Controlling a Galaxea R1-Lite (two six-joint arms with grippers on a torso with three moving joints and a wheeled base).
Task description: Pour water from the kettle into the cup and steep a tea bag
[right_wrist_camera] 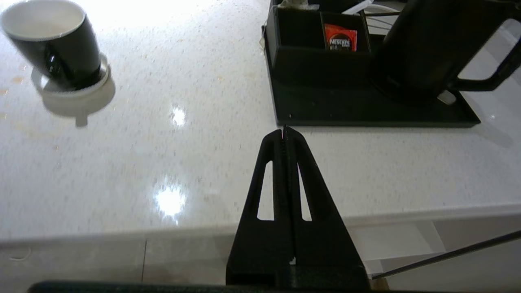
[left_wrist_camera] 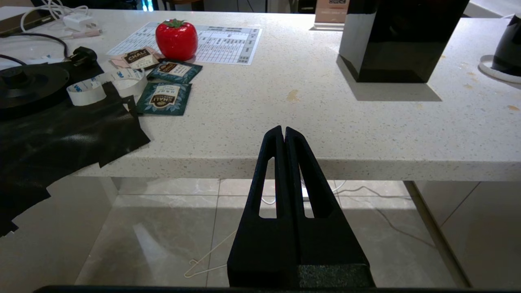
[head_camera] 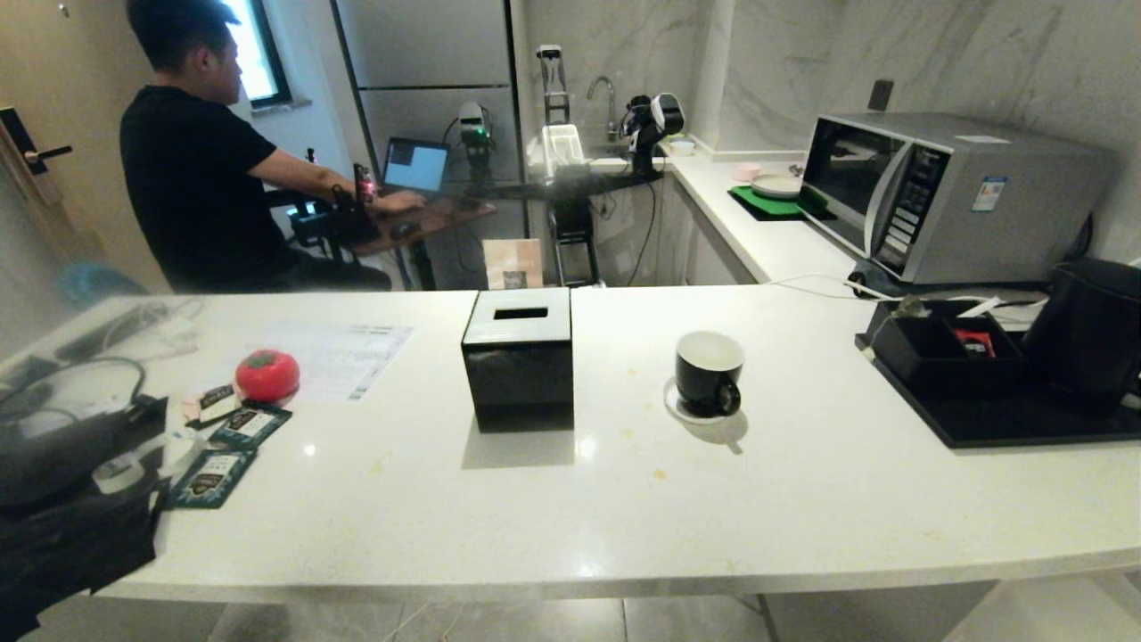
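The right gripper (right_wrist_camera: 284, 131) has its fingers pressed together with nothing between them; it hangs over the near edge of the white worktop (right_wrist_camera: 203, 162), pointing toward the near rim of a black tray (right_wrist_camera: 366, 116). On that tray stands the kettle (right_wrist_camera: 431, 44), matte black, its handle turned to the right, at the far right of the worktop. Just left of the kettle on the same tray sits a black compartment box (right_wrist_camera: 317, 61) with a red sachet (right_wrist_camera: 340, 40) upright in one pocket. The cup (right_wrist_camera: 55, 44) stands well to the left of the tray on its small white saucer (right_wrist_camera: 97, 83), white inside, handle turned toward the near edge.

The left gripper (left_wrist_camera: 283, 131) also has its fingers closed on nothing. It sits lower, in front of the worktop's near edge, with floor tiles below it. Beyond it on the left part of the worktop lie dark green tea bag packets (left_wrist_camera: 165, 97), a red tomato-shaped object (left_wrist_camera: 176, 38) on a printed sheet (left_wrist_camera: 228, 40), a roll of tape (left_wrist_camera: 122, 81) and black fabric (left_wrist_camera: 61, 130). A square glossy black box (head_camera: 519, 357) with a slot on top stands between these and the cup.

In the head view neither arm shows. Far behind, a person (head_camera: 196, 169) sits at a desk with a laptop (head_camera: 415, 166), and a microwave (head_camera: 945, 192) stands on the side counter.
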